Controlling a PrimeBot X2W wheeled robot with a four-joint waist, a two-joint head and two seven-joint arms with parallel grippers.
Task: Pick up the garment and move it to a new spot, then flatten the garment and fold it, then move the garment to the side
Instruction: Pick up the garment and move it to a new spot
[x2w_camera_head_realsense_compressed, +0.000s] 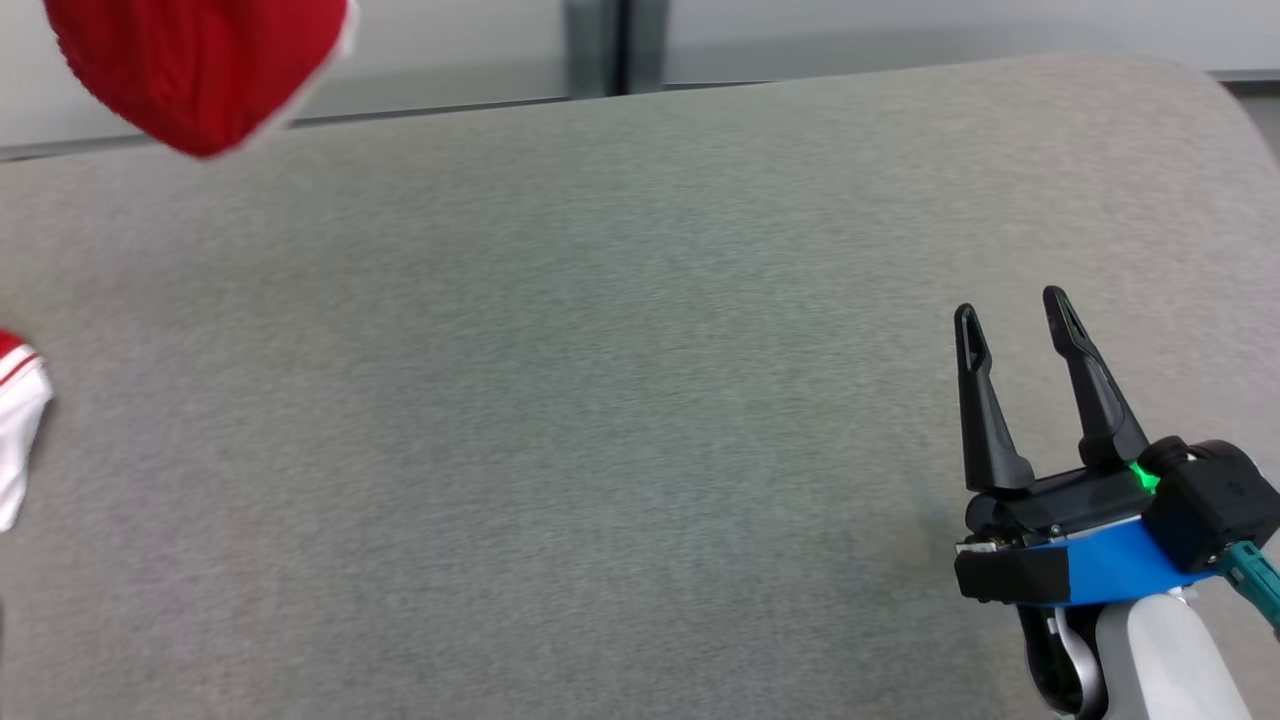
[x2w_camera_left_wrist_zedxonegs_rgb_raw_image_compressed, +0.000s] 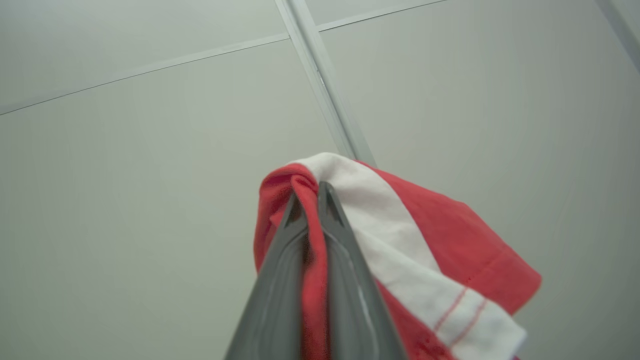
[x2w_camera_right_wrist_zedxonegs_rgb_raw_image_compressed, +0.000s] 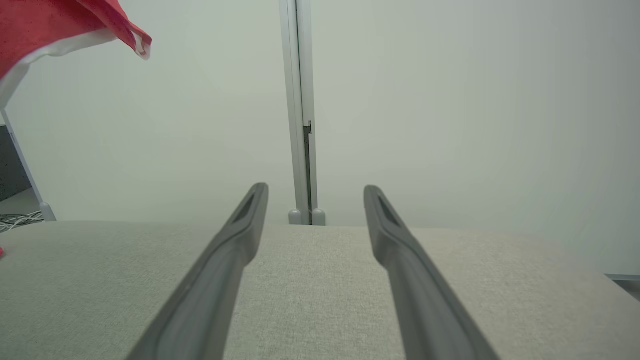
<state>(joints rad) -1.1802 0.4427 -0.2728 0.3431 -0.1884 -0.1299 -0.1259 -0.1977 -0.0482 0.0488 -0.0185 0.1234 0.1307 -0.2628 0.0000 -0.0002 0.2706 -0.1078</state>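
Pinching a fold of the red and white garment (x2w_camera_left_wrist_zedxonegs_rgb_raw_image_compressed: 450, 250), the left gripper (x2w_camera_left_wrist_zedxonegs_rgb_raw_image_compressed: 311, 192) rises from the bottom centre of the left wrist view. Its two dark fingers are pressed together, with red cloth squeezed in the narrow gap between them. A white band (x2w_camera_left_wrist_zedxonegs_rgb_raw_image_compressed: 400, 240) with thin red stitching drapes off toward the lower right. Behind it are pale wall panels (x2w_camera_left_wrist_zedxonegs_rgb_raw_image_compressed: 150, 200) crossed by grey seams.

The head view supplies the wider setting. The garment (x2w_camera_head_realsense_compressed: 190, 70) hangs as a blurred red lobe with a white edge in the upper left corner, above the grey fabric-covered surface (x2w_camera_head_realsense_compressed: 600, 400). A red-and-white striped piece of cloth (x2w_camera_head_realsense_compressed: 15, 420) pokes in at the left edge, mid-height; whether it touches the surface I cannot tell. At the lower right the right gripper (x2w_camera_head_realsense_compressed: 1010, 308) sits over the surface, its fingers spread and empty, with a green light (x2w_camera_head_realsense_compressed: 1143, 478) at its base.

The right wrist view looks along the right gripper (x2w_camera_right_wrist_zedxonegs_rgb_raw_image_compressed: 315, 192), jaws wide apart, across the surface (x2w_camera_right_wrist_zedxonegs_rgb_raw_image_compressed: 320, 280) toward an upright grey post (x2w_camera_right_wrist_zedxonegs_rgb_raw_image_compressed: 299, 100). The garment (x2w_camera_right_wrist_zedxonegs_rgb_raw_image_compressed: 50, 25) hangs in the upper left corner, clear of the surface, and pale cables (x2w_camera_right_wrist_zedxonegs_rgb_raw_image_compressed: 20, 220) lie at the left edge.
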